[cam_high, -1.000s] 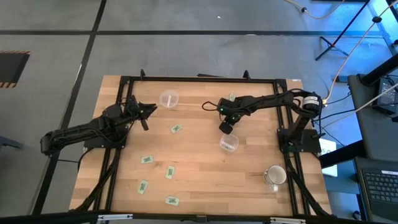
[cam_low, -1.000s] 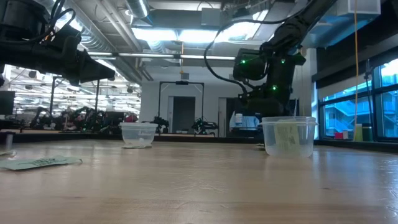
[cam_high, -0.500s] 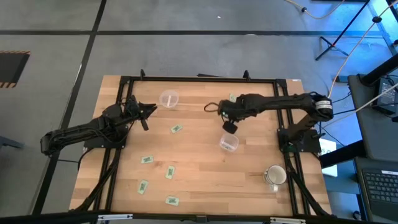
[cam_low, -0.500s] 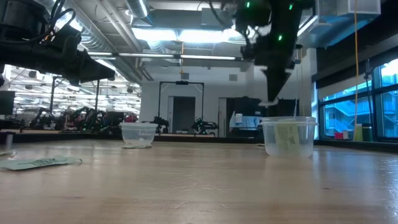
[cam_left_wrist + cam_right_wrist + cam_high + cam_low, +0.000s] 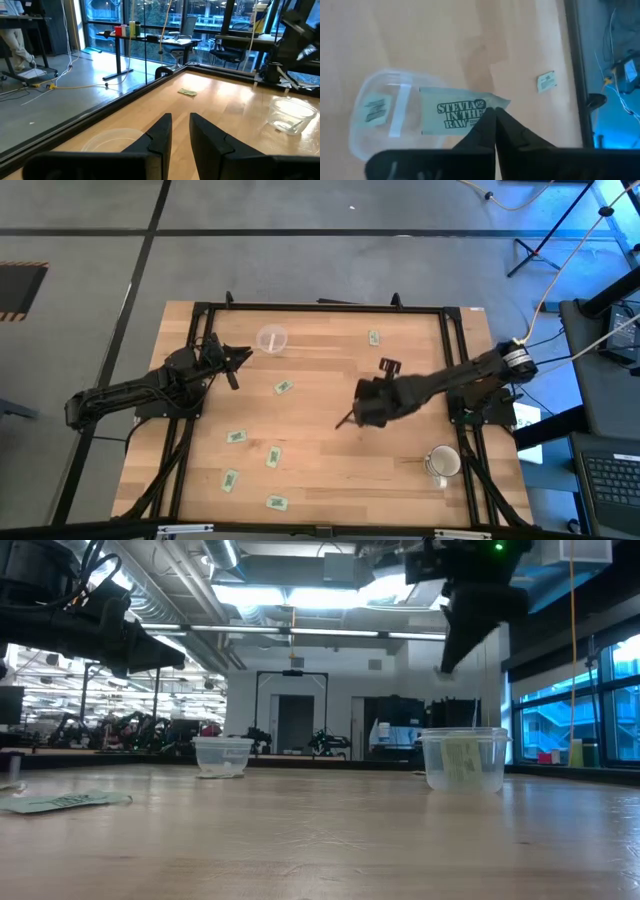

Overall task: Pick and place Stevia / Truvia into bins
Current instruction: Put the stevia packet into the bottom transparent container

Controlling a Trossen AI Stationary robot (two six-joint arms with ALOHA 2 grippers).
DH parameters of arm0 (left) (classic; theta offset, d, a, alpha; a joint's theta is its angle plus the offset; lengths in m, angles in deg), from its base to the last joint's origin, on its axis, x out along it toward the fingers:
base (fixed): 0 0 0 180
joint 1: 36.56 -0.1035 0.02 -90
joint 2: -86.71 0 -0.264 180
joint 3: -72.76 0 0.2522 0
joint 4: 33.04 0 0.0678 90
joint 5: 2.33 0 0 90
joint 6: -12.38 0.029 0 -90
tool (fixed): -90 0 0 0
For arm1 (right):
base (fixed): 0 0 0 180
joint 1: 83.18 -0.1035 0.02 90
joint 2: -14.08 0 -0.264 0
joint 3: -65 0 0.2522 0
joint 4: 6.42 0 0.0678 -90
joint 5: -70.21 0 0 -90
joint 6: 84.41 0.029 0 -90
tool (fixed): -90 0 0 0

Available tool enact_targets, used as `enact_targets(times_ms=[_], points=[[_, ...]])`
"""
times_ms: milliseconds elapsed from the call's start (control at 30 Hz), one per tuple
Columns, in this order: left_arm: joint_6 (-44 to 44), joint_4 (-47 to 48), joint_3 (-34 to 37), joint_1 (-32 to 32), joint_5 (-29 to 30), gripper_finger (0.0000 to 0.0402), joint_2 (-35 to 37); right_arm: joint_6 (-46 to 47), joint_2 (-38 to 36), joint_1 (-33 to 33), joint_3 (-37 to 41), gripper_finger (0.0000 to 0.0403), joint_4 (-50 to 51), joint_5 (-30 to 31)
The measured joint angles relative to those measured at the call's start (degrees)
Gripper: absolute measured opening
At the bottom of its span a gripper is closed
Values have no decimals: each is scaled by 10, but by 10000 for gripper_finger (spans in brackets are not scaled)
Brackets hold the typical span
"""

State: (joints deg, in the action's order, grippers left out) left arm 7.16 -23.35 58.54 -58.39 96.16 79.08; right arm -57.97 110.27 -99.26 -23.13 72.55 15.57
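From above I count six Stevia packets on the tabletop (image 5: 320, 470), five loose ones scattered below the far cup (image 5: 271, 338) and one (image 5: 373, 337) to its right; the right arm hides the second cup.

At table height, two cups (image 5: 223, 755) (image 5: 463, 759).

My left pincer (image 5: 180, 131) is slightly spread, empty.

My right pincer (image 5: 495, 119) pinches a Stevia packet (image 5: 454, 114) over a cup (image 5: 370, 125) holding one packet.

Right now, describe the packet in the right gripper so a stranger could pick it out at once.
Start at the wooden table and find the right gripper near its middle, above a clear cup. The packet is pinched by its edge between the shut fingers. Unlike the other green packets, which lie flat on the wood or in the cup, it hangs clear of the table.
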Motion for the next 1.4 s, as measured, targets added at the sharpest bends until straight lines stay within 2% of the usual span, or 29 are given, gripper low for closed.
enact_targets(times_ms=[333, 567, 867, 1133, 1333, 1400], points=[[0, 0, 0, 0, 0, 63, 0, 86, 84, -19, 2, 0, 6, -7], [0, 0, 0, 0, 0, 63, 0, 78, 119, -17, 2, 0, 5, -55], [0, 0, 0, 0, 0, 63, 0, 73, 121, -17, 2, 11, 5, -55], [0, 0, 0, 0, 0, 63, 0, 74, 121, -16, 2, 35, 5, -55], [0, 0, 0, 0, 0, 63, 0, 76, 120, -9, 2, 79, 10, -55], [0, 0, 0, 0, 0, 63, 0, 76, 120, -5, -9, 90, 39, -55]])
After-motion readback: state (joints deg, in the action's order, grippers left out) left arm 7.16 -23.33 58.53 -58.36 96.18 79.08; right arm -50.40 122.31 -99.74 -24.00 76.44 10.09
